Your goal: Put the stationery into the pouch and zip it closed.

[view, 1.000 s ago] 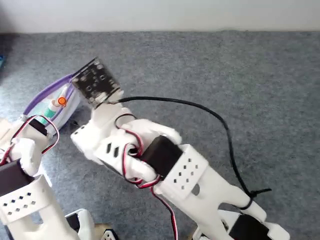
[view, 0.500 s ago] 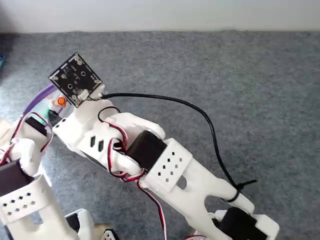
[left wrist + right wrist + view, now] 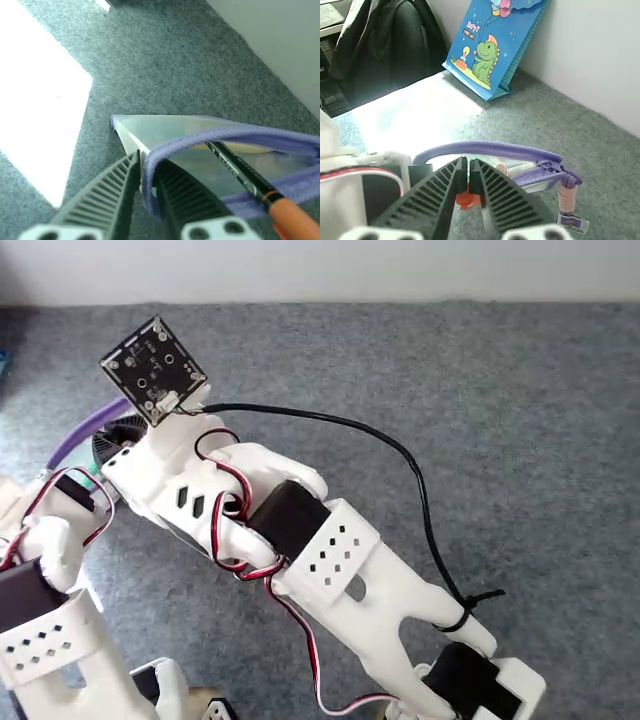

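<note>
Your left tool [image 3: 145, 163] pinches the pouch [image 3: 165, 131] rim — your right tool [image 3: 468, 164], narrow, sits over the pencil's [image 3: 235, 167] orange end.

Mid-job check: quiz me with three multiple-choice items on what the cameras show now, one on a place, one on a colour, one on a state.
1. Where is the left gripper?
A. clamped on the edge of the pouch
B. gripping the other arm
C. raised well clear of the pouch

2. What colour is the pouch's zipper?
A. green
B. purple
C. red

3. What state is the zipper in?
A. zipped fully closed
B. open
C. torn off the pouch

Answers:
1 A: the left wrist view shows its jaws closed on the pouch's zipper edge.
2 B: both wrist views show it purple.
3 B: in the right wrist view its two sides stand apart, with the slider at one end.
</note>
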